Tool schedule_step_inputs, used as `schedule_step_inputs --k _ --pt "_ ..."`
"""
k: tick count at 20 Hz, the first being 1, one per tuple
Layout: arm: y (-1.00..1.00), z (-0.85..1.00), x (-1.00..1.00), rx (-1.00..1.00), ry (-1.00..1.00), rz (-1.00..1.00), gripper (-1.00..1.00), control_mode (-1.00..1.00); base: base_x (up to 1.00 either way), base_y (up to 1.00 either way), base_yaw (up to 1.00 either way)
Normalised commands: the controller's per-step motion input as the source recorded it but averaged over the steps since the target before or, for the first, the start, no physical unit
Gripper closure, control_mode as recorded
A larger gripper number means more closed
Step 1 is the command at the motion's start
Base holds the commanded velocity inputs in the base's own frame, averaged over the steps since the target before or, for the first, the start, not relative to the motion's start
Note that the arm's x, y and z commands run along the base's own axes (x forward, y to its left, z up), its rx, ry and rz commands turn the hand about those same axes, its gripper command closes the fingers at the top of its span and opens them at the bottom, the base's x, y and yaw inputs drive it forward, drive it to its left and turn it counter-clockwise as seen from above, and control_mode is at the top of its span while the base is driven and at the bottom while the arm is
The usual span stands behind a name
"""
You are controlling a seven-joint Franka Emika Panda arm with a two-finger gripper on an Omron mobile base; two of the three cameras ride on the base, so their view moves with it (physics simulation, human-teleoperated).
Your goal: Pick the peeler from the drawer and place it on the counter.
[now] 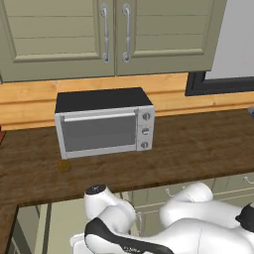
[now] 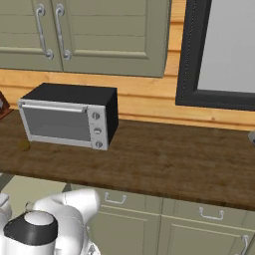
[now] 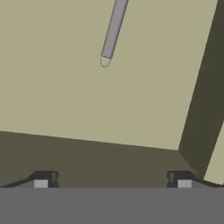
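Peeler: the peeler lies flat on the floor of the drawer, near the top edge of the hand view; a slim grey handle with a small ring at its near end shows, the rest runs out of frame, so the head cannot be seen.
Drawer: open, pale sage floor bare around the tool; a side wall and the near wall meet at a corner in the lower right of the hand view.
Gripper: the gripper hangs above the drawer looking down; its two fingertips stand wide apart with nothing between them.
Offset: the peeler sits ahead of the fingertips, well apart from them, not between them.
Step (judged): approach for the pick; grasp not yet made.
Next move (judged): carry the hand forward over the handle, turn so the fingers straddle the thin shaft across its width, then descend to the floor and close.
Counter: the counter has free dark wood to the right of the toaster oven for the placing.
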Motion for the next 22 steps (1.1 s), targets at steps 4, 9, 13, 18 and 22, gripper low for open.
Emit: schedule_step_inputs --k 4,9,13,18,22 --pt "-0.08 -0.39 0.58 0.01 -0.21 0.00 -1.00 -1.00 0.00 0.00 0.00" --pt "0.00 -0.37 0.37 0.00 -0.22 0.00 -1.00 -1.00 0.00 0.00 0.00" --pt "-0.02 -0.01 0.37 0.01 0.00 -0.01 -1.00 -1.00 0.00 0.00 0.00" --pt "0.00 -0.28 0.41 0.03 0.00 -0.07 -1.00 -1.00 0.00 0.00 0.00" --pt "0.01 -0.41 0.39 0.03 0.00 -0.13 -1.00 -1.00 0.00 0.00 0.00"
